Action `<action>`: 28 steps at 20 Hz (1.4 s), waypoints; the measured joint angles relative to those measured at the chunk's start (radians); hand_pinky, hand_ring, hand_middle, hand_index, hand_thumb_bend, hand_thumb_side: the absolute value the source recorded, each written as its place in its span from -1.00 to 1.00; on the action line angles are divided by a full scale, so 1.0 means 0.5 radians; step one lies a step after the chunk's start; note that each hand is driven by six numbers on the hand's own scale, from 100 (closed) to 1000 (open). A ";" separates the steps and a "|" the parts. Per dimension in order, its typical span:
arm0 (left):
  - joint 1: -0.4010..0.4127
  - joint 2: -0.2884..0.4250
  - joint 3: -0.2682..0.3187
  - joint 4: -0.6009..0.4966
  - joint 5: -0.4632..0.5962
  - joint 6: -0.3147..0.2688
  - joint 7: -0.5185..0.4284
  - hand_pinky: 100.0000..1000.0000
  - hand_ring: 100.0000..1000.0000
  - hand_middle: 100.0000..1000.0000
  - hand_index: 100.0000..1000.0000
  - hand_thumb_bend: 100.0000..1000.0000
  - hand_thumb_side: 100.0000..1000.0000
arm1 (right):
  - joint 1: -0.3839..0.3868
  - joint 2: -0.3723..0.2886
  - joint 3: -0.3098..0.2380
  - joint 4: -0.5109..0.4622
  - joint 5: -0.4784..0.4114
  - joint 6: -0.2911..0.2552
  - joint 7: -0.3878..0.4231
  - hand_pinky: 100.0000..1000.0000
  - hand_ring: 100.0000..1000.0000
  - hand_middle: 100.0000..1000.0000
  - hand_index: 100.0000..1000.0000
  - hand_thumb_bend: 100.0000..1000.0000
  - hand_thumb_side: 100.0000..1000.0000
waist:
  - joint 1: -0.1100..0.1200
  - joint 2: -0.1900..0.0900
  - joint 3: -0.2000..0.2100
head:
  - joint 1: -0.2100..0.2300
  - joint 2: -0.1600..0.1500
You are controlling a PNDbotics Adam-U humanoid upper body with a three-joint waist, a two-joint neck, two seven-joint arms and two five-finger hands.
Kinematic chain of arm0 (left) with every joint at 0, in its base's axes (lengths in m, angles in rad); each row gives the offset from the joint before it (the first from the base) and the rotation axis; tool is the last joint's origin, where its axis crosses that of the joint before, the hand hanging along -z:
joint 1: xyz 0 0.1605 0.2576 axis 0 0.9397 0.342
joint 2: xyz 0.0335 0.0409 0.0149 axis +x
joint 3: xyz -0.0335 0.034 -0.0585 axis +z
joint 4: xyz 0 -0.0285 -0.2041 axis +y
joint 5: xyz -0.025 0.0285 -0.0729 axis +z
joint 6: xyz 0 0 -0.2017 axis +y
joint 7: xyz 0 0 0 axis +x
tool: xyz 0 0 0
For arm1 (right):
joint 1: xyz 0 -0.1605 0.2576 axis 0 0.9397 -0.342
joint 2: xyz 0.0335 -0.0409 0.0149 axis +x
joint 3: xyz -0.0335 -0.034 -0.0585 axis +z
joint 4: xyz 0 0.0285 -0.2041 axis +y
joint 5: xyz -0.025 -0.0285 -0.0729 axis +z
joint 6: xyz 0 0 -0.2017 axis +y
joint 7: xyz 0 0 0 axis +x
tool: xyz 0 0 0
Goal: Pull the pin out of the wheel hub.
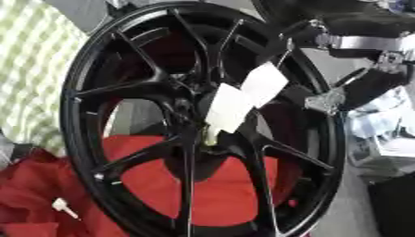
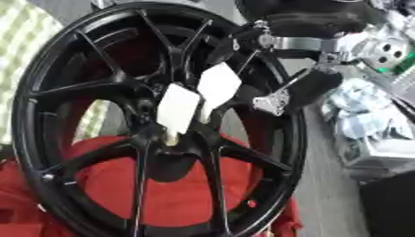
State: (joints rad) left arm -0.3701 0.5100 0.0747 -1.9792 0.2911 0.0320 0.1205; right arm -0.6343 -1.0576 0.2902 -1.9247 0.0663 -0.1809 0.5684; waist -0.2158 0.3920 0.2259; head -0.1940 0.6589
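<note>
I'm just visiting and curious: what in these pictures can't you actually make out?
- The pin: two white tags cover the wheel hub centre in both eye views.
- Right hand: blurred against the black wheel, so its fingers are unreadable.
- Left hand: in neither view.
- Wheel's lower rim: cut off by the bottom edge.

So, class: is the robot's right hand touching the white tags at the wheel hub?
Cannot tell. In both eye views the right hand is black against the black wheel's spokes beside the white tags, so neither contact nor gap shows.
</note>
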 measured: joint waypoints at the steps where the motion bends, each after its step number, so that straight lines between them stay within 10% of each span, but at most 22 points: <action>1: -0.001 0.000 0.000 0.000 0.000 0.000 0.000 0.13 0.29 0.23 0.56 -1.00 0.44 | -0.004 0.006 0.000 0.008 0.004 -0.001 -0.001 0.85 0.70 0.61 0.81 -1.00 -0.65 | -0.003 0.004 0.001 | 0.001 0.000; 18: -0.001 -0.001 -0.002 0.000 -0.021 0.007 -0.007 0.13 0.29 0.23 0.55 -1.00 0.45 | -0.049 0.065 0.017 0.069 0.018 0.018 -0.018 0.81 0.64 0.23 0.62 -1.00 -0.68 | -0.041 0.042 0.021 | 0.022 -0.001; 28: -0.001 -0.002 0.005 0.000 -0.037 0.012 -0.002 0.14 0.29 0.23 0.55 -1.00 0.45 | 0.174 0.041 -0.058 -0.043 -0.045 0.028 -0.129 0.67 0.26 -0.45 -0.09 -1.00 -0.71 | -0.041 0.046 0.020 | 0.034 -0.003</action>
State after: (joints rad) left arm -0.3708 0.5090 0.0772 -1.9792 0.2727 0.0380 0.1194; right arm -0.5475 -1.0370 0.2610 -1.9461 0.0440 -0.1669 0.5038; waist -0.2362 0.4149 0.2360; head -0.1771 0.6575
